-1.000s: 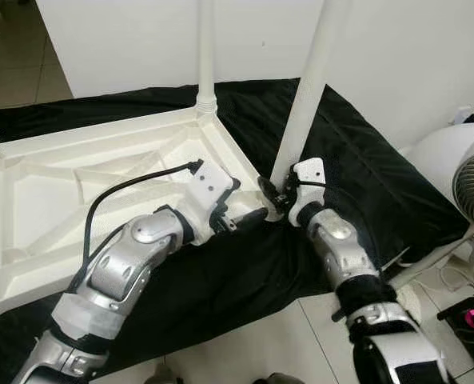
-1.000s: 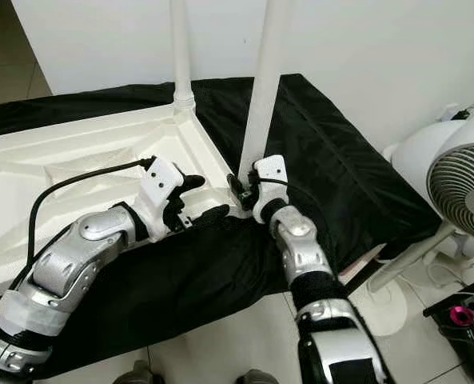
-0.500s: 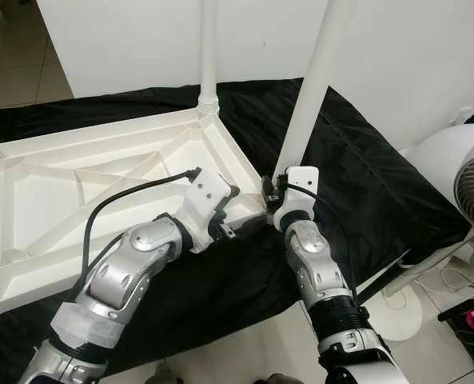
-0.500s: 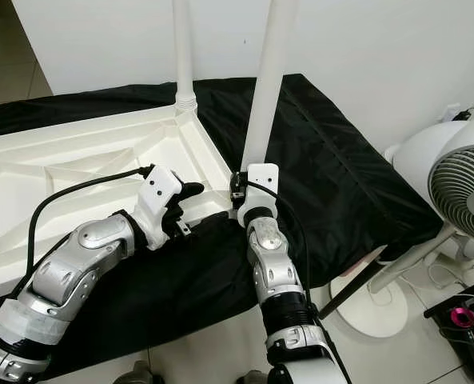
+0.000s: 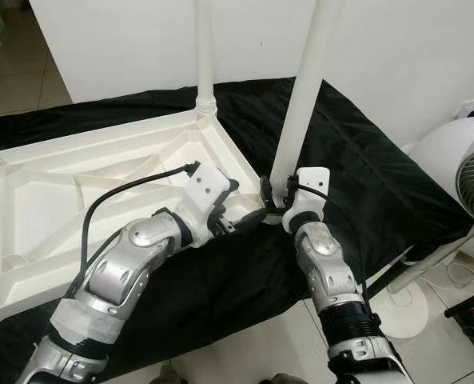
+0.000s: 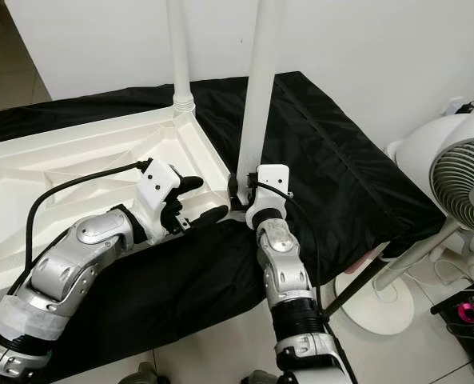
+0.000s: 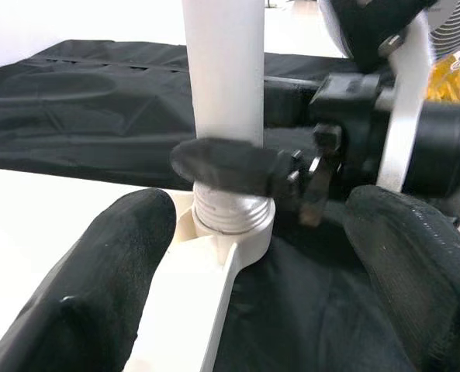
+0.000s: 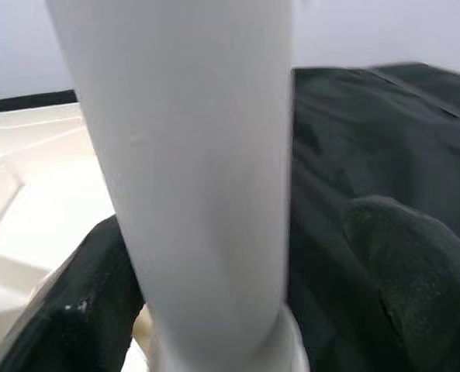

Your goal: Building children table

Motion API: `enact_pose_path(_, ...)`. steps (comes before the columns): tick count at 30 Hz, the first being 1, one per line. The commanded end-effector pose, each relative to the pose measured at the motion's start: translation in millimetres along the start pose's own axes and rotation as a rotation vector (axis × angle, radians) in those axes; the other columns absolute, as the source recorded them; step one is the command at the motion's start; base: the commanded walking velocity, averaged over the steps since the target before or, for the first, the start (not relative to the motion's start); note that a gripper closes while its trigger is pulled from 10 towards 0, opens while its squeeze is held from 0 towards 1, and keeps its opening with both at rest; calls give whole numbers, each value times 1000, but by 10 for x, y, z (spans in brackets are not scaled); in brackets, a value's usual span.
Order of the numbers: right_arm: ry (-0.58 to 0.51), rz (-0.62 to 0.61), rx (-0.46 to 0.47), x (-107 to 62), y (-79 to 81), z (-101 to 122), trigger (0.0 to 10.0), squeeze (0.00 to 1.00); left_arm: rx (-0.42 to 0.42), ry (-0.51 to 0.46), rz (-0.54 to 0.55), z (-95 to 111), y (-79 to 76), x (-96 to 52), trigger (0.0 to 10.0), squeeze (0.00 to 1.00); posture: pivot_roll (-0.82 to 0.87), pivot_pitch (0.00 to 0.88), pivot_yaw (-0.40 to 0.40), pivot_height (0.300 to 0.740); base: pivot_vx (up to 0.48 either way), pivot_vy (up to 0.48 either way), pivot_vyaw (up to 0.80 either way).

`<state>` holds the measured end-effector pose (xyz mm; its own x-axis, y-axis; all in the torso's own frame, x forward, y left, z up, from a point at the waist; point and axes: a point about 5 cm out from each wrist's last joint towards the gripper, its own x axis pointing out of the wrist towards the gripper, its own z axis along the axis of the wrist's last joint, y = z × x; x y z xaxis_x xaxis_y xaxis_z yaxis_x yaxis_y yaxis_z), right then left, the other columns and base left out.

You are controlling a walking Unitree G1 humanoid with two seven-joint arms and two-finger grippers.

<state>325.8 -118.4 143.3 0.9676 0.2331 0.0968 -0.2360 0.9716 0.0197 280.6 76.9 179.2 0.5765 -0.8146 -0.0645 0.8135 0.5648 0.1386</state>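
The near table leg (image 5: 299,104) still leans about as it did a moment ago in the corner socket (image 7: 231,219) of the upturned white tabletop (image 5: 53,180). The right gripper (image 5: 272,198) has its fingers open on either side of the leg just above the socket. The left gripper (image 7: 237,263) hovers open, its fingers either side of the socket, touching nothing. A second leg (image 5: 204,56) stands at the far corner.
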Motion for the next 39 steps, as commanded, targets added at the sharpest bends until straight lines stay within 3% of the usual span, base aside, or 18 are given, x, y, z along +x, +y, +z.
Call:
enact_pose_path(1, 12, 31, 17, -21, 10, -24, 10000, 0, -5, 2, -72, -12, -52, -12, 10000, 0, -87, 0, 11, 740, 0, 0, 0)
enact_pose_path(13, 13, 387, -172, -36, -184, 21, 10000, 0, -5, -15, -82, -32, -62, -21, 10000, 0, -92, 0, 23, 740, 0, 0, 0)
enact_pose_path(21, 50, 442, -211, 58, -264, 11, 10000, 0, 18, -15, -87, -10, -34, -18, 10000, 0, -83, 0, 34, 740, 0, 0, 0)
enact_pose_path(23, 84, 465, -258, 139, -299, -9, 10000, 0, 23, -1, -76, -9, -9, -5, 10000, 0, -81, 0, 42, 740, 0, 0, 0)
enact_pose_path(34, 120, 549, -248, 279, -276, -23, 10000, 0, 28, 30, -92, -29, -23, 27, 10000, 0, -76, 0, 50, 740, 0, 0, 0)
enact_pose_path(35, 124, 556, -245, 285, -281, -28, 7882, 0, 26, 29, -96, -28, -29, 22, 10000, 0, -72, 0, 49, 740, 0, 0, 0)
enact_pose_path(37, 124, 556, -245, 285, -281, -28, 7882, 0, 26, 29, -96, -28, -29, 22, 10000, 0, -72, 0, 49, 740, 0, 0, 0)
enact_pose_path(38, 124, 565, -242, 289, -284, -31, 4314, 0, 25, 28, -98, -26, -33, 22, 10000, 0, -69, 0, 47, 740, 0, 0, 0)
enact_pose_path(39, 124, 565, -242, 289, -284, -31, 4314, 0, 25, 28, -98, -26, -33, 22, 10000, 0, -69, 0, 47, 740, 0, 0, 0)
